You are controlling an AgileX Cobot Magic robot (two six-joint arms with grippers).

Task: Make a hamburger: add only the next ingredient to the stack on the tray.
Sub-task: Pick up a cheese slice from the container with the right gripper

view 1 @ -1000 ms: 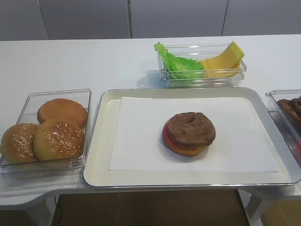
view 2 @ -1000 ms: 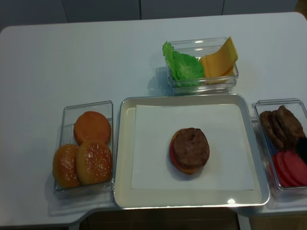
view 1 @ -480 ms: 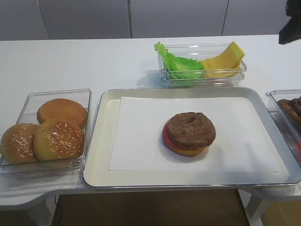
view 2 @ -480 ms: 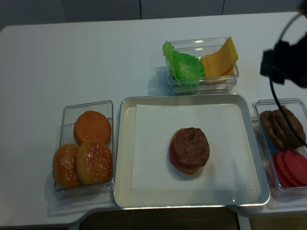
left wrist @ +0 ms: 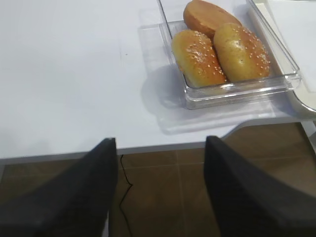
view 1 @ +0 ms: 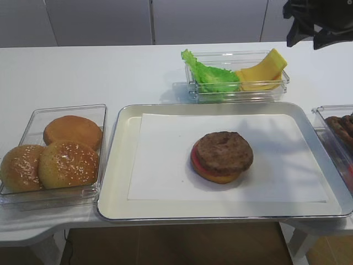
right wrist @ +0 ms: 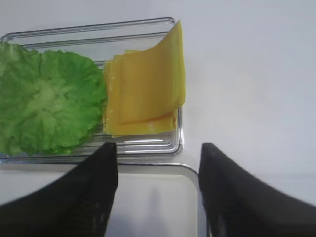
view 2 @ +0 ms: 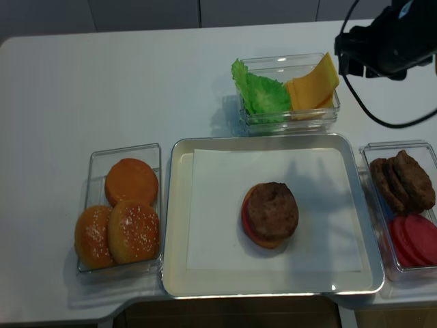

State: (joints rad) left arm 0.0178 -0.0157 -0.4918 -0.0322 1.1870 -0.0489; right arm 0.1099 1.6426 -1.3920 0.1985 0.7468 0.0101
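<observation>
- The cheese (right wrist: 143, 94) is stacked in the right half of a clear box (right wrist: 178, 129) behind the tray (view 1: 118, 165), and its top slice curls up against the box's far-right corner.
- Lettuce (right wrist: 47, 103) fills the left half and touches the cheese edge.
- The right gripper (right wrist: 157, 190) hangs to the right of the box with its fingers (right wrist: 94, 190) spread wide and nothing between them.
- I'd lower onto the raised slice only, nip its free edge and lift slowly so the lower slices stay put.
- Then centre it flat on the patty (view 1: 224, 150) topping the stack (view 1: 220, 157).
- The left gripper (left wrist: 158, 192) is spread and empty over the worktop (left wrist: 74, 74) edge.
</observation>
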